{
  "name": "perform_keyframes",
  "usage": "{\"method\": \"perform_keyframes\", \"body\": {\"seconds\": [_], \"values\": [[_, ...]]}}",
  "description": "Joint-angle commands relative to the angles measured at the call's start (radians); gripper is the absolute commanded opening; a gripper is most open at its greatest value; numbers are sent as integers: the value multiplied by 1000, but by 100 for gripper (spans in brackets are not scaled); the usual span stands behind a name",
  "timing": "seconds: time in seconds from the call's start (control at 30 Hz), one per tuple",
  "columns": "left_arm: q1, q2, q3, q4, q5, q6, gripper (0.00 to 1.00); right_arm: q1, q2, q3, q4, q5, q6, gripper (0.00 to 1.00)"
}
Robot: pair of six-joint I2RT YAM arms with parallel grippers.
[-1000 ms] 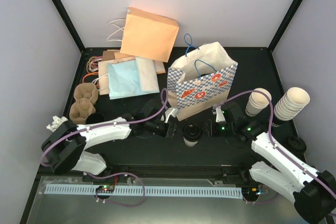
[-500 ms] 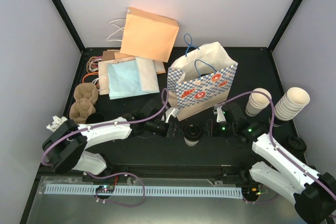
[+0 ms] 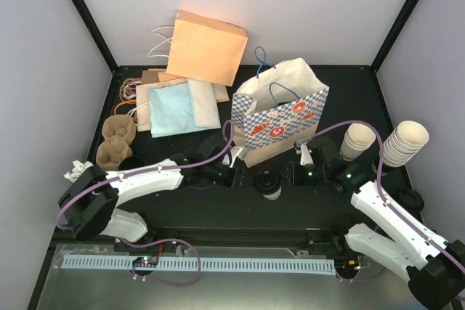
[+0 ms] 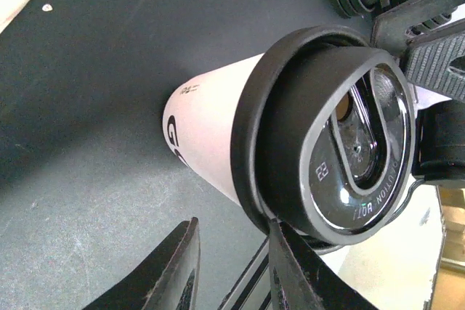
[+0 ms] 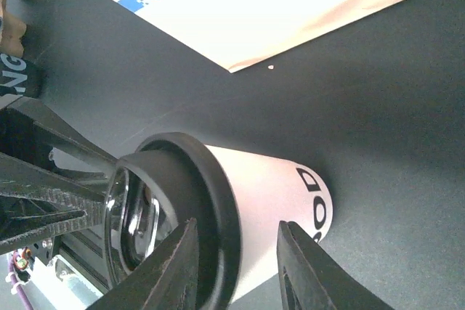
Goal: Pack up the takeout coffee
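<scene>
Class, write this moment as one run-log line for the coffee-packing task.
lidded coffee cup upright by blue-checked bag | left gripper at lid, grip unclear | right gripper at lid, grip unclear | cup not bagged
</scene>
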Motion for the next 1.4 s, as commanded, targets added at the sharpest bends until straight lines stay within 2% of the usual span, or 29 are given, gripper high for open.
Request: {"method": "perform_keyframes", "body": {"seconds": [0.0,0.23,0.4,0.53,0.63,0.73,0.8,0.93,1.13,1.37], "values": [[1,-10,52,-16,-17,15,29,6,24,28,-41,24,-29,34],[1,-3,86,8,8,9,29,6,7,1,-40,32,-14,34],[1,0,107,3,13,16,29,6,-8,52,-104,93,-34,35],[1,-1,109,-5,13,19,29,6,-6,81,-125,74,-73,38],[1,-22,103,-32,-5,21,29,6,0,90,-109,35,-97,44],[-2,-60,67,-34,-9,-1,30,6,22,106,-75,27,-104,45],[-11,-85,32,-25,-5,-35,33,5,50,115,-40,19,-110,49],[-49,-131,-40,35,2,-110,40,1,128,136,26,-16,-131,49],[-84,-112,-64,114,7,-161,40,-7,223,152,100,-139,-174,50],[-80,-56,-51,114,-23,-142,39,-9,252,157,98,-139,-191,49]]}}
